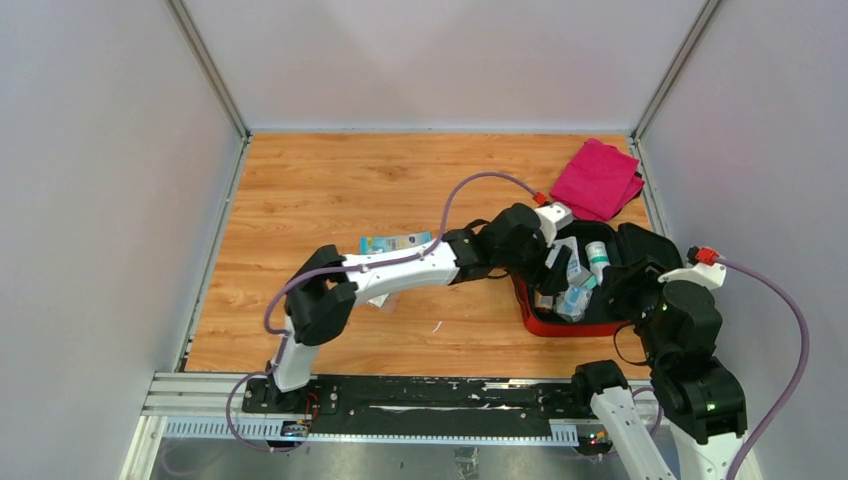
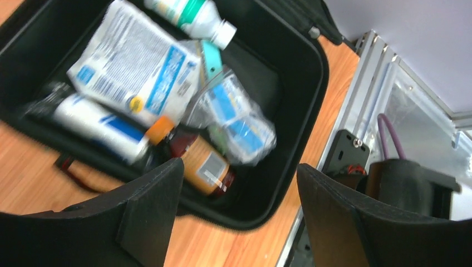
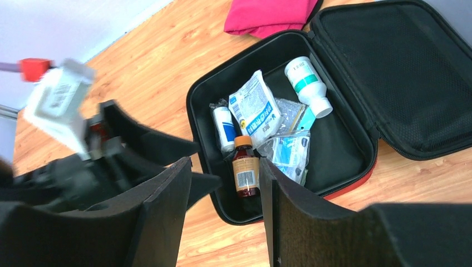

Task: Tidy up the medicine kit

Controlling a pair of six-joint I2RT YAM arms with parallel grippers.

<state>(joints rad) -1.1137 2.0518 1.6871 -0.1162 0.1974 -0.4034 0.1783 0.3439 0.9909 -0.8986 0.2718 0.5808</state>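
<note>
The medicine kit [image 1: 580,328] lies open at the right of the table, red outside and black inside, its lid [image 3: 401,72] folded flat to the right. Inside lie a white bottle with a green band [image 3: 308,86], a white and blue packet [image 3: 256,108], a white tube [image 3: 225,128], a brown bottle with an orange cap [image 3: 245,167] and a clear bag of blue items [image 3: 289,153]. My left gripper [image 2: 239,189] hovers open over the case's near-left corner, nothing between its fingers. My right gripper [image 3: 225,189] stands open and empty above the case's right side, by the lid.
A magenta folded cloth [image 1: 598,178] lies behind the kit near the back right corner. A blue and white strip packet [image 1: 397,242] rests on the wood beside the left forearm. Walls close in both sides and the back. A metal rail [image 1: 400,395] runs along the near edge.
</note>
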